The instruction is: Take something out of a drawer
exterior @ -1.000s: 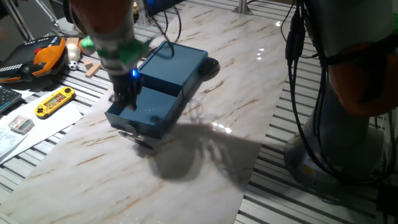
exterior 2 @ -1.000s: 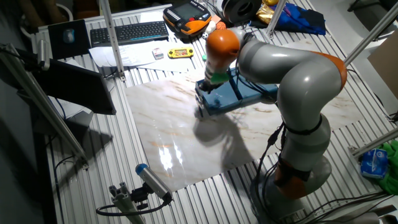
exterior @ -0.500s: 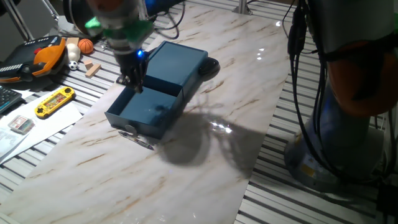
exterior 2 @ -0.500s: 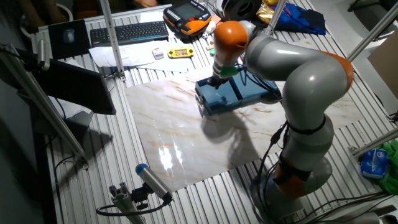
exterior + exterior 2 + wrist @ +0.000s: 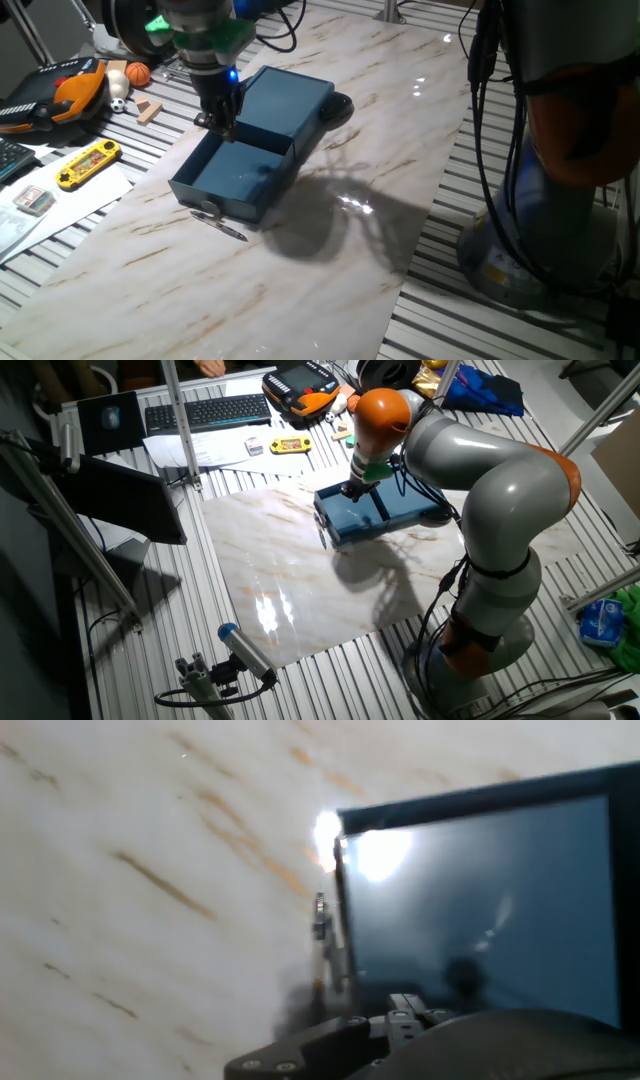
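We see the dark blue drawer [image 5: 232, 178] pulled out of its small blue box [image 5: 283, 103] on the marble tabletop [image 5: 330, 250], its open tray facing up. The thin dark grey stick [image 5: 222, 226] lies flat on the marble just beside the drawer's front, on the near side, outside the tray. In the other fixed view it shows as a slim dark line [image 5: 324, 536] along the drawer's left end, and in the hand view it runs along the drawer's left edge [image 5: 321, 945] on the pale stone.

Our gripper [image 5: 222, 117] hangs above the far part of the drawer, where the tray meets the box, with a blue light glowing on the hand above it. Its fingers look close together and we see nothing between them, and they are fully closed. In the other fixed view the gripper [image 5: 352, 489] sits under the orange joint of the arm [image 5: 480, 480].

To the left, off the marble, lie a yellow handheld game [image 5: 88, 164] on white papers, and further back an orange and black device [image 5: 60, 92].
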Controlling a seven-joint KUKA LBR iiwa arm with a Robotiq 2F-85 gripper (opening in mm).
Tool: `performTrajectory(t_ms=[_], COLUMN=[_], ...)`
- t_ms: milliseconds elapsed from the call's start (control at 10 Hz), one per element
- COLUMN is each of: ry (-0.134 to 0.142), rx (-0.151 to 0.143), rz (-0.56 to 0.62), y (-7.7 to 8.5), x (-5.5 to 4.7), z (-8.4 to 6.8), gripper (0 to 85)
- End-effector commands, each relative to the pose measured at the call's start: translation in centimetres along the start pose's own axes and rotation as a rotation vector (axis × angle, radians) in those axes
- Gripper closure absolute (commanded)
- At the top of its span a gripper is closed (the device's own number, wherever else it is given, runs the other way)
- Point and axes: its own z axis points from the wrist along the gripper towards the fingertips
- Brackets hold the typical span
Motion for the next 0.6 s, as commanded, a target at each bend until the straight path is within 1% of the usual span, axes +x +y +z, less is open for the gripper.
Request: performTrajectory(t_ms=[0,200,500], ry=[0.0,0.009,0.007], rx=[0.009,0.02,0.029], rz=[0.001,-0.001,-0.013], y=[0.0,-0.1,-0.34], x=[0.06,0.28,0.64], z=[-0.05,-0.22,-0.51], gripper=[85.0,85.0,85.0])
